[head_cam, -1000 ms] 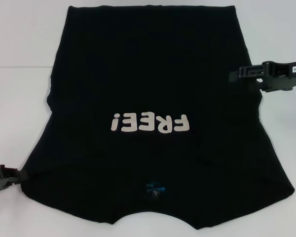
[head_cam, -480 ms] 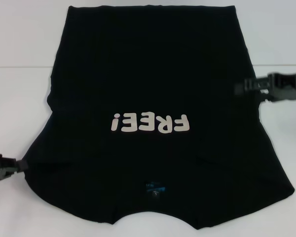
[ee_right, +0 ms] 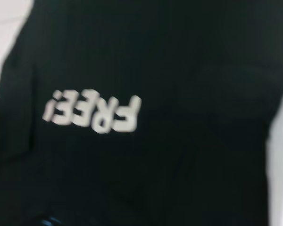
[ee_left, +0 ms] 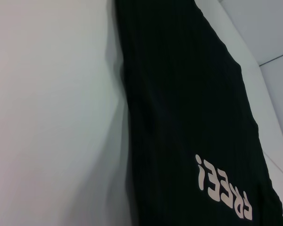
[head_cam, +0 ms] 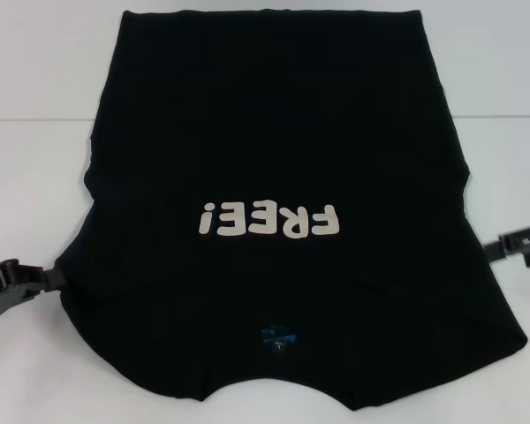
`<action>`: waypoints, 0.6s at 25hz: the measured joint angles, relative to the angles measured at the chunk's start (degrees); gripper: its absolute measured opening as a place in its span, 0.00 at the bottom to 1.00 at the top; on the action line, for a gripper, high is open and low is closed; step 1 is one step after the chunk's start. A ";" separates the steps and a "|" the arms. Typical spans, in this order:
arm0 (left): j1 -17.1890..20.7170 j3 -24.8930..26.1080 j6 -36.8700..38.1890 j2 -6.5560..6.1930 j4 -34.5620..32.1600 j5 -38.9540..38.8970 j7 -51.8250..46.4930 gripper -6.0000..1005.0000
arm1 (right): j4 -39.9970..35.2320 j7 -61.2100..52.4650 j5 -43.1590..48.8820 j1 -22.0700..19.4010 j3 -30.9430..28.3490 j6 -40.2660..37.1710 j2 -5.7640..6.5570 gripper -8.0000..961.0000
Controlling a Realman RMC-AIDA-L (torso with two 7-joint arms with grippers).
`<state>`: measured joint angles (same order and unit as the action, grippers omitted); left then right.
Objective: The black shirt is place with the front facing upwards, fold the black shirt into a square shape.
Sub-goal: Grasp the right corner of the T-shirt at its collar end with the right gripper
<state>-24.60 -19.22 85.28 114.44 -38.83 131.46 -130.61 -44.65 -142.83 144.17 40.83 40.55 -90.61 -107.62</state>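
Right gripper (head_cam: 490, 248) now nearer, fingers' state unclear; black shirt (head_cam: 274, 132) on white table (head_cam: 35, 177).

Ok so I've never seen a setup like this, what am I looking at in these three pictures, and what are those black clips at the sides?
This is a two-armed robot meant to fold a shirt. The wide picture comes from a camera on its head, looking down at a white table. The other two come from cameras on its wrists, each looking across the cloth from close by. Spread flat is a black shirt with "FREE!" printed on its front, collar nearest the robot. The clips are its grippers: the left gripper sits at the shirt's left edge, the right gripper beside the right edge. Only the left one holds the shirt.
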 joint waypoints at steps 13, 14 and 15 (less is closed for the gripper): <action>-0.55 -0.09 -1.45 0.07 0.42 -0.06 -0.11 0.01 | -0.06 -0.53 4.10 -2.38 0.32 -1.29 -1.25 0.95; -0.50 -0.10 -1.59 0.09 0.42 -0.06 -0.11 0.01 | -0.05 -0.64 4.11 -2.48 0.33 -1.42 -1.34 0.95; -0.45 -0.11 -1.75 0.15 0.42 -0.06 -0.10 0.01 | 0.01 -0.73 4.12 -2.55 0.33 -1.48 -1.42 0.95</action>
<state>-25.05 -19.34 83.53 114.59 -38.40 131.39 -130.71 -44.65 -143.56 148.29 38.29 40.87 -92.09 -109.04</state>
